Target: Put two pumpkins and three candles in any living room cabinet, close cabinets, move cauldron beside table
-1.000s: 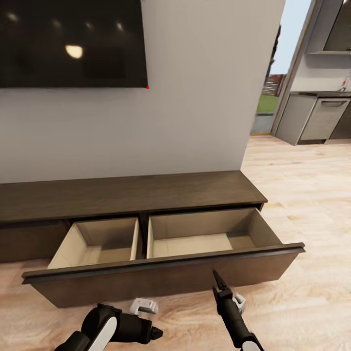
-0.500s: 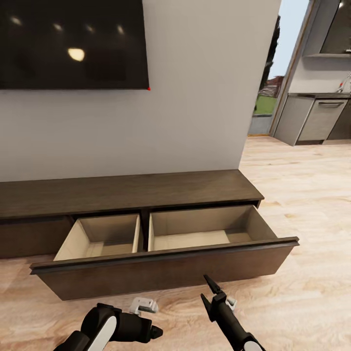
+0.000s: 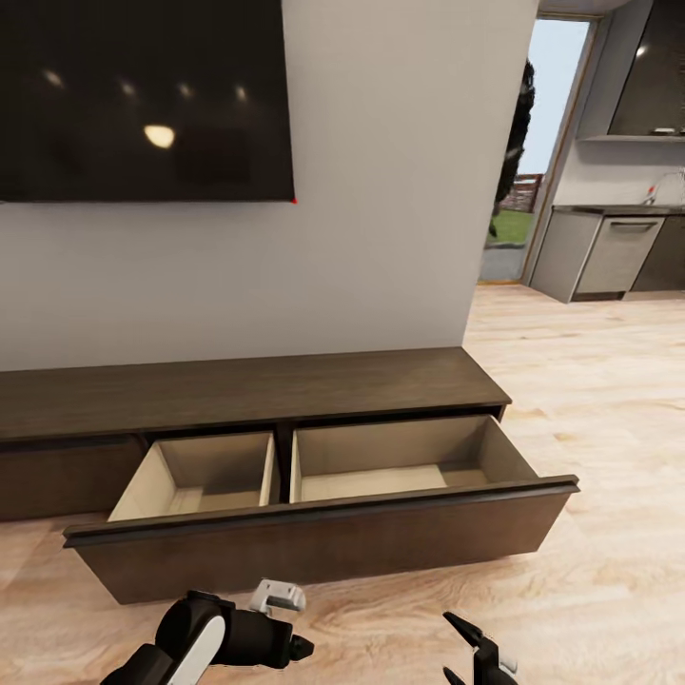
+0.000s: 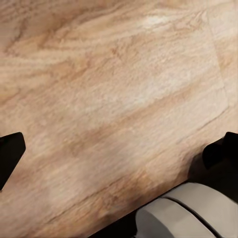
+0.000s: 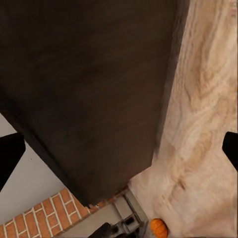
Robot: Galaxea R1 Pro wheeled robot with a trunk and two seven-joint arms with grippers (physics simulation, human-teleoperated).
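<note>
Cabinet (image 3: 247,390) low against the white wall, under the black TV (image 3: 143,95). One wide drawer (image 3: 323,542) pulled out, front panel jutting over the plank floor (image 3: 590,428); two tan compartments inside, both bare, split by a dark divider. Drawer's right corner overhangs past the cabinet's right end. Fixed panel at far left flush with the carcass.

One pumpkin (image 5: 158,227) seen in the right wrist view: small, orange, on the floor beyond the dark drawer front (image 5: 89,89), near red brickwork (image 5: 44,215). Well apart from the drawer.

Left gripper (image 3: 303,649) low in the head view, just short of the drawer front, not touching. In its wrist view, fingertips (image 4: 10,153) spread wide at opposite edges, bare floor between, nothing held.

Right gripper (image 3: 471,647) at the bottom edge of the head view, right of the left one, clear of the drawer. Wrist view: dark fingertips (image 5: 10,151) far apart, nothing between — spread, empty.

Open floor right of the cabinet, running to grey kitchen units (image 3: 609,252) beside a doorway outdoors. Narrow strip of floor between drawer front and both grippers.
</note>
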